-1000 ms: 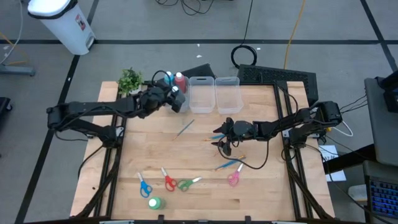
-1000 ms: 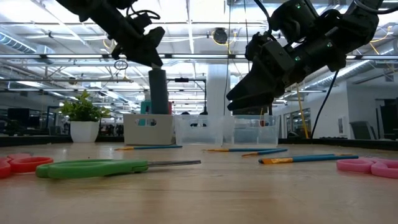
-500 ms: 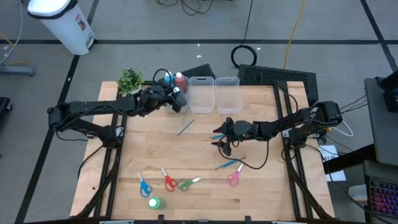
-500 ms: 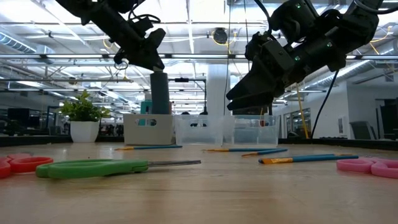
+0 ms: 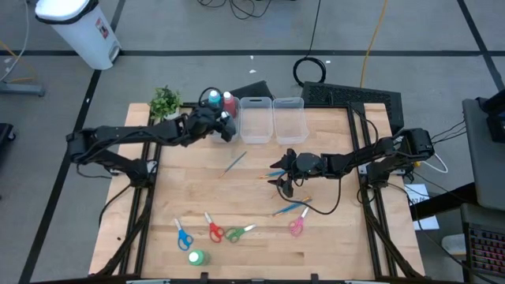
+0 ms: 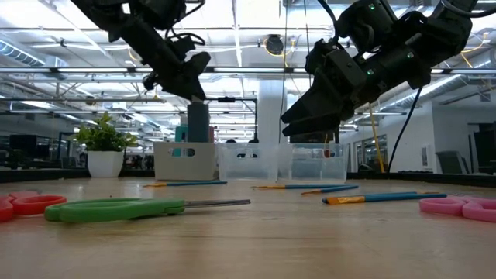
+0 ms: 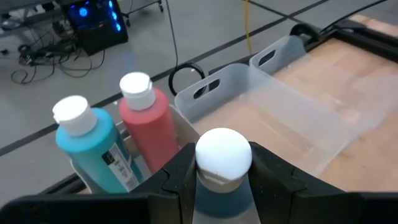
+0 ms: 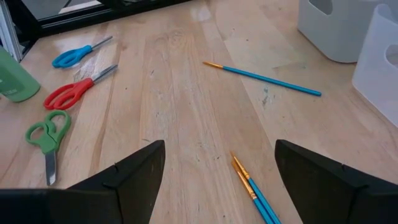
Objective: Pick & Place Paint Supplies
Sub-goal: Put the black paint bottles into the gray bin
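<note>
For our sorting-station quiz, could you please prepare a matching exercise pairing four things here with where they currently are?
Things:
1. dark grey bottle
2. green bottle
3. red bottle
4. pink scissors

Places:
A. standing in the leftmost bin
B. held in the left pincer
C. upright at the table's near edge
D. flat on the table, right of the green scissors

Pairs: 1-B, 2-C, 3-A, 4-D

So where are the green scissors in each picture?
High view: green scissors lie near the table's front edge, a little left of the middle.
Low view: close up at the lower left, lying flat.
Right wrist view: at the left edge.
Left wrist view: not in it.
Landmark: the red scissors lie beside them in all three.
</note>
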You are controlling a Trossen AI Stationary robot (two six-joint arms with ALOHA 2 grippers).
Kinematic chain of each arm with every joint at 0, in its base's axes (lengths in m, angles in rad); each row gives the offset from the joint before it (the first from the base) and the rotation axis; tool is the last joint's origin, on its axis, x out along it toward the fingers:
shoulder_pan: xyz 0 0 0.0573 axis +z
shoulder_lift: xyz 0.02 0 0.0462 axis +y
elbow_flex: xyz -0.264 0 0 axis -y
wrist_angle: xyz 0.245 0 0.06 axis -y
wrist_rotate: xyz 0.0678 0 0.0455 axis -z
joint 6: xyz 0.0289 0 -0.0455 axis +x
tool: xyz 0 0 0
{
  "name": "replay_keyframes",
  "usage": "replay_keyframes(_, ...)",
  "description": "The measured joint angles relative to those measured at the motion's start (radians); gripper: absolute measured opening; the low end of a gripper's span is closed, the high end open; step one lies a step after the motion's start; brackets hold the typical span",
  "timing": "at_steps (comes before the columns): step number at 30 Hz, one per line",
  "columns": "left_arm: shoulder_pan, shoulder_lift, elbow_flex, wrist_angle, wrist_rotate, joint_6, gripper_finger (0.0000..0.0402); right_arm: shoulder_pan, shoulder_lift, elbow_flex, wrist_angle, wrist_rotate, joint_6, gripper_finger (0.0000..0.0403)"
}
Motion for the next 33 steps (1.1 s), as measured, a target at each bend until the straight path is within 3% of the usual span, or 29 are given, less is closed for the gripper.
replay_keyframes(8, 0.023, 0.006, 0.0, 0.0, 0.085, -0.042, 0.0121, 0.0, 0.0, 0.0, 0.0, 0.0, 0.0, 0.0293)
replay_keyframes(33, 0.023, 0.006, 0.0, -0.029, 0.105, -0.016, 0.0129, 0.0, 0.0, 0.0, 0.0, 0.0, 0.0, 0.0293)
